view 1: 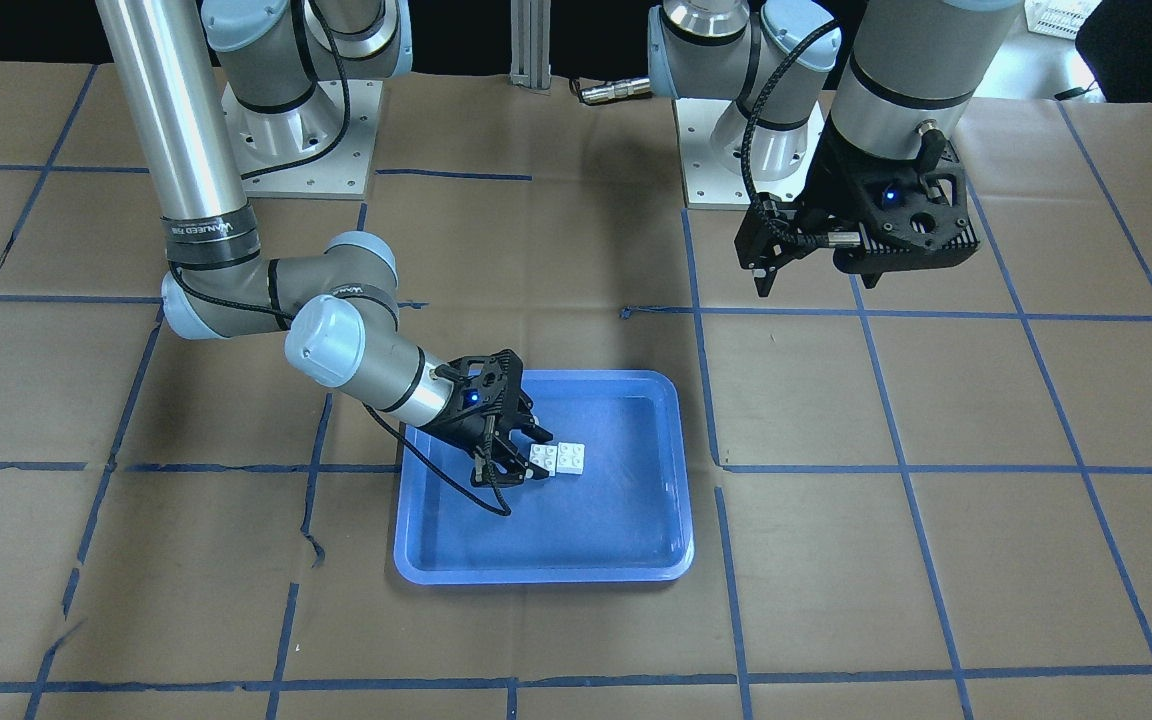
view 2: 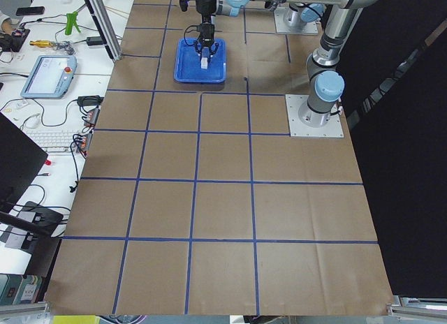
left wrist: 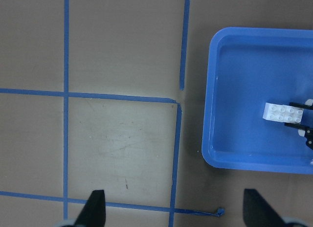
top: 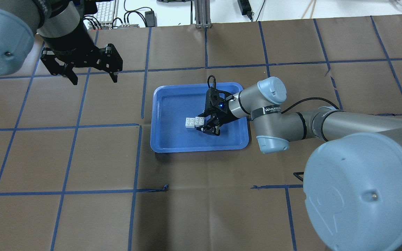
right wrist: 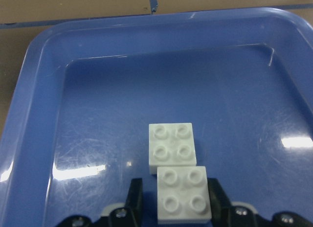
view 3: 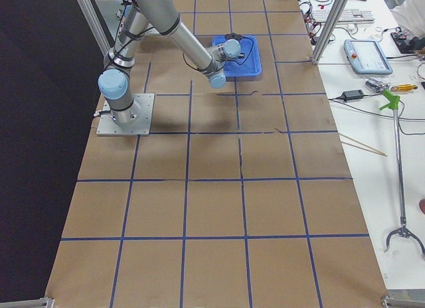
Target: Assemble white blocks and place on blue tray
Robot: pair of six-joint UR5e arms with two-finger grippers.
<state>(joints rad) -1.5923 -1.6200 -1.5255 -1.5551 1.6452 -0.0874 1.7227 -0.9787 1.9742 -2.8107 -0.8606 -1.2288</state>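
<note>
Both white blocks (right wrist: 171, 145) lie in blue tray (view 1: 636, 540), mid-counter, off all edges. They touch side by side; I judge not joined. Right gripper (right wrist: 174, 188) narrowly brackets near block, unclamped. Left gripper (top: 94, 81) wide, empty.

You have two arms of silver tube, right arm (view 1: 176, 120) and left arm (view 1: 926, 40). Pale blue caps on the joints, black bands with white lettering. Black braided cable (top: 309, 99) along each. Right gripper (view 1: 536, 455) and left gripper (top: 94, 80): black open-frame plastic, blue light on. Square grey base plates (view 1: 346, 150), screwed down at the robot's edge of the desk.
</note>
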